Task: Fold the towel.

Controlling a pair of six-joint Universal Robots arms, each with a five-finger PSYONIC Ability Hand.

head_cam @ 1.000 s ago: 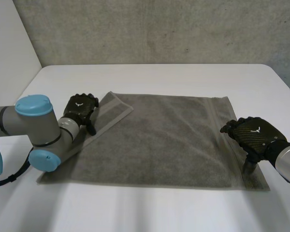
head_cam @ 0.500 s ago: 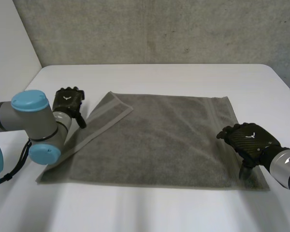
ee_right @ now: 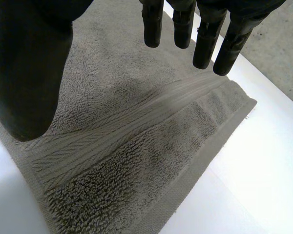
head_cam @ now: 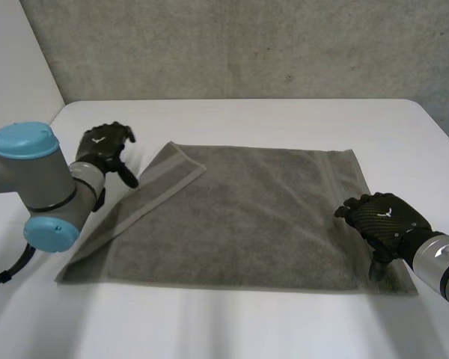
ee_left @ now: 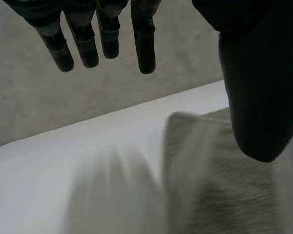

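towel (head_cam: 247, 209) spread on tabletop (head_cam: 247, 120), strip doubled over beside left hand (head_cam: 103, 146); that hand open, empty. right hand (head_cam: 382, 217) open over towel corner, gripping nothing. step: pre-grasp. next likely: pinch corners, then fold.

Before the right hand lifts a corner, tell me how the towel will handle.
Probably floppy: the towel has one corner lying folded over flat, so a lifted edge should sag. Its looped pile under the right hand suggests grip, not slipping. Pushed, it would likely bunch rather than slide whole, as its faint creases hint.
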